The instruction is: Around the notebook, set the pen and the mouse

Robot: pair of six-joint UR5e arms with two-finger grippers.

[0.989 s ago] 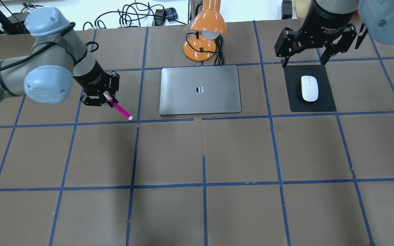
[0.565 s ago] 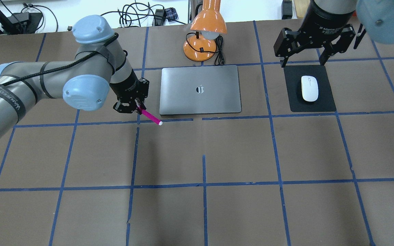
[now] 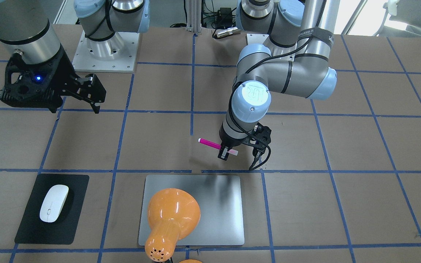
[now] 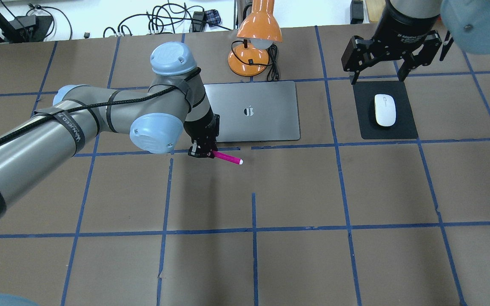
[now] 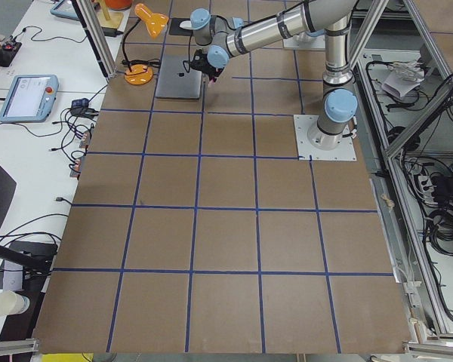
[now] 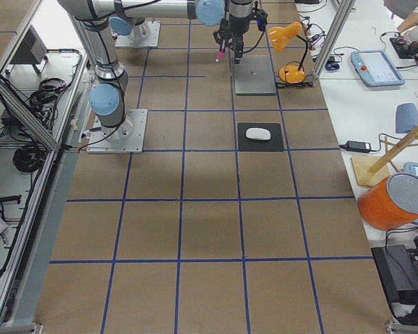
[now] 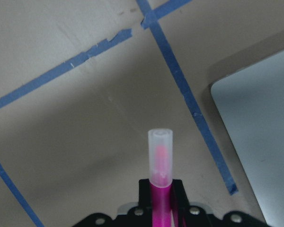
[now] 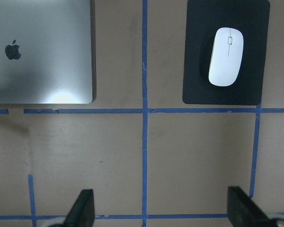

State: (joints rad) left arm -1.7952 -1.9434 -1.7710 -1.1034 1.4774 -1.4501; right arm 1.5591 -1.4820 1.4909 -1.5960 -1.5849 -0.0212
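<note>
My left gripper [image 4: 204,150] is shut on the magenta pen [image 4: 227,158], which sticks out to the right, whitish end leading. The pen [image 3: 210,143] hangs just off the near-left corner of the silver notebook [image 4: 266,123], on the robot's side. In the left wrist view the pen [image 7: 160,161] points at the table, with the notebook's corner [image 7: 265,123] at the right. The white mouse [image 4: 385,110] lies on a black mat [image 4: 402,127] to the right of the notebook. My right gripper [image 4: 377,77] is open and empty, high above the bare table on the robot's side of the mat.
An orange desk lamp [image 4: 257,34] stands behind the notebook, its cord beside it; in the front-facing view its shade [image 3: 172,215] covers part of the notebook [image 3: 217,208]. Blue tape lines grid the brown table. Cables and devices lie beyond the far edge.
My left arm has swung right with the pen, from well left of the notebook to its near-left corner. The right gripper has stayed in place.
</note>
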